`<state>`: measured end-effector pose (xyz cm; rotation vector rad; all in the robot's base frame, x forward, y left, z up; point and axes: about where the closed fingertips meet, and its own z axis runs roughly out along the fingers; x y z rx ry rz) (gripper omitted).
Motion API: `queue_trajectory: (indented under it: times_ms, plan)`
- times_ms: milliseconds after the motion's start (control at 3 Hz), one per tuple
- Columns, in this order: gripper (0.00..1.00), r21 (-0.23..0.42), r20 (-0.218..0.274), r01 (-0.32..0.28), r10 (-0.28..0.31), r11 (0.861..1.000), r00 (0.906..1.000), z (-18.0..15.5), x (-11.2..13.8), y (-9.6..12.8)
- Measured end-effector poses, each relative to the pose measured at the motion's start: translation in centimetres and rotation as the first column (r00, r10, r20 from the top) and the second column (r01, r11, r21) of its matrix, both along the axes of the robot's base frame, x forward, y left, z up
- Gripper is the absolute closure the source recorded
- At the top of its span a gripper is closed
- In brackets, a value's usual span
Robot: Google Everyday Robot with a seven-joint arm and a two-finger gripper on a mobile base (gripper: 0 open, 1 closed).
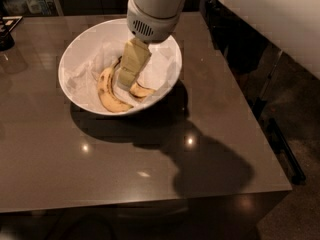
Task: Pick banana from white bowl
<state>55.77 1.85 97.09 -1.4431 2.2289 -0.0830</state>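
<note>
Reaching down over the white bowl [64, 84], my gripper [125, 81], whose opening I cannot tell, sits above the banana [106, 91] inside that bowl, so I should clamp squarely across its middle before lifting.
</note>
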Motion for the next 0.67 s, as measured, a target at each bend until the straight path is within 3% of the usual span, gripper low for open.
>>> queue_trajectory:
  times_ms: [333,667]
  plan:
    - [0.00,0.037,-0.047,0.006,-0.005,0.999,0.9989,-0.85,1.18,0.34]
    - [0.06,0.056,-0.095,0.023,-0.018,0.998,0.9953,-1.79,2.13,0.37]
